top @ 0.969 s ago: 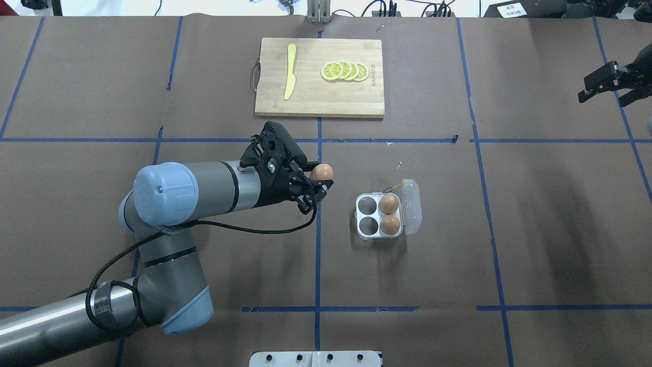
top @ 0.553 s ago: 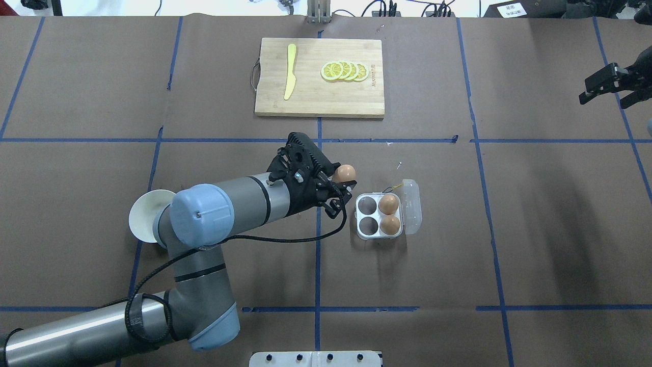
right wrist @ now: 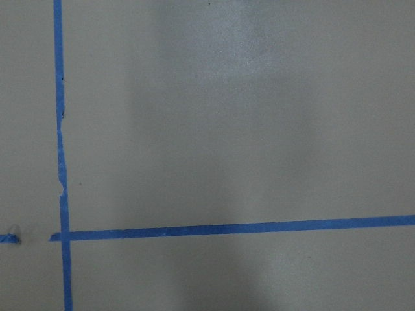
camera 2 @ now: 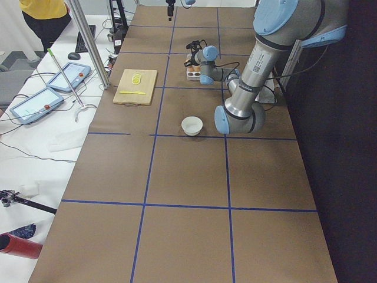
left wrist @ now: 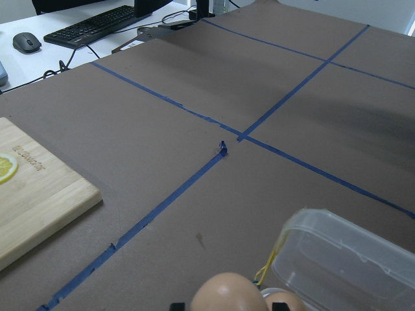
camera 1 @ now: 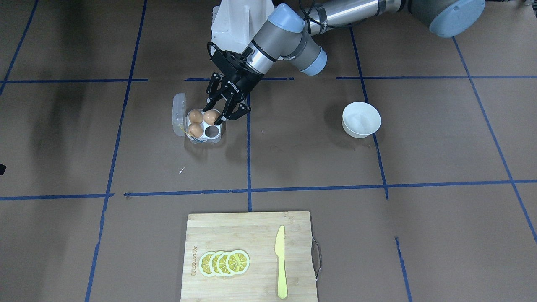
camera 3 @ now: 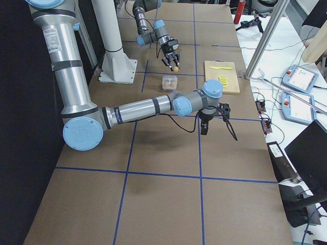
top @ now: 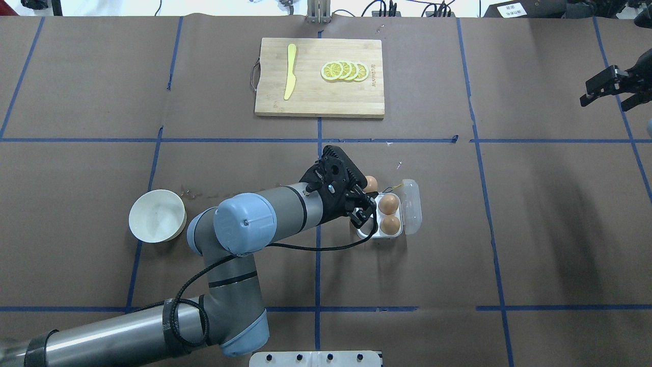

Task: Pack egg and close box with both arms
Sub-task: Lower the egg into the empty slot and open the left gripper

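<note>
The clear box lies open on the table, its lid folded out to the right with a yellow string at the hinge. Two eggs sit in its right cells. The left cells are partly hidden by my left gripper, which is shut on a third egg and holds it just above the box's left side. In the front view this egg is between the fingers, beside an empty cell. The left wrist view shows the held egg and the lid. My right gripper is open and empty at the far right edge.
A white bowl stands to the left of my left arm. A wooden cutting board with a yellow knife and lemon slices lies at the far middle. Blue tape lines cross the brown table cover.
My left arm has swung right with the egg, from well left of the box to just over its left side. The bowl, hidden by the arm before, now shows. The right gripper has barely moved.
</note>
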### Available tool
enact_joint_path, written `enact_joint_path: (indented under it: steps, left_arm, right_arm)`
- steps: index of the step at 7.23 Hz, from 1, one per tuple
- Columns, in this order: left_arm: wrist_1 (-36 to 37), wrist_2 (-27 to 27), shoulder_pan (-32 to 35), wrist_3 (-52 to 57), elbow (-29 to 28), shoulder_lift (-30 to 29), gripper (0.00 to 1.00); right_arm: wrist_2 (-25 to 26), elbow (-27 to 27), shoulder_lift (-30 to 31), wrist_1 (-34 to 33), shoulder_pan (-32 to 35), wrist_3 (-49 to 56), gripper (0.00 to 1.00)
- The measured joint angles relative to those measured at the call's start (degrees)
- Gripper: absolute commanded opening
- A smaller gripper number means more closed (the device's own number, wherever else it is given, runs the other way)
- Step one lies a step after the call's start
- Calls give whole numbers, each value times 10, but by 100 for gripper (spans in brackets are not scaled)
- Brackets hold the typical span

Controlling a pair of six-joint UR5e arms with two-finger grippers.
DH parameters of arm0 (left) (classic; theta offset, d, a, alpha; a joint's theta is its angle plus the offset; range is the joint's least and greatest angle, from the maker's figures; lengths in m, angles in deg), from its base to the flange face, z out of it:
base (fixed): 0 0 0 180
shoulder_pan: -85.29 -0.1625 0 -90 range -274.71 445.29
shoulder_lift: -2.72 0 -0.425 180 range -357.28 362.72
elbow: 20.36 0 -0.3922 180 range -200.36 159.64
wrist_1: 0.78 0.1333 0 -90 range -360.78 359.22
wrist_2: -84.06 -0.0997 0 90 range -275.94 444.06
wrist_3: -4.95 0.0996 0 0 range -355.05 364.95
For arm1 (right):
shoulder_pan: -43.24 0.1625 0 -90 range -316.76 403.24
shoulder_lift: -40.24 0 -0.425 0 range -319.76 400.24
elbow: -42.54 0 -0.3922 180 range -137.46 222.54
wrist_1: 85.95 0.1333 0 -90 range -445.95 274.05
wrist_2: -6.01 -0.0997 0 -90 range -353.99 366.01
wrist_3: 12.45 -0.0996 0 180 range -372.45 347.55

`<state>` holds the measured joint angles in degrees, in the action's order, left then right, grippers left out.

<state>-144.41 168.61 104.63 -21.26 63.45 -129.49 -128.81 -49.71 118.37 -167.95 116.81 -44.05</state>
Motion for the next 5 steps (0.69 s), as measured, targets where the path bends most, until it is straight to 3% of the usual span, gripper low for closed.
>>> enact_joint_path:
  steps: [5]
  left_arm:
    - [9,-1,-18,6,-26,-13,0]
  right_arm:
    - [0,3,0,0,0,0,100]
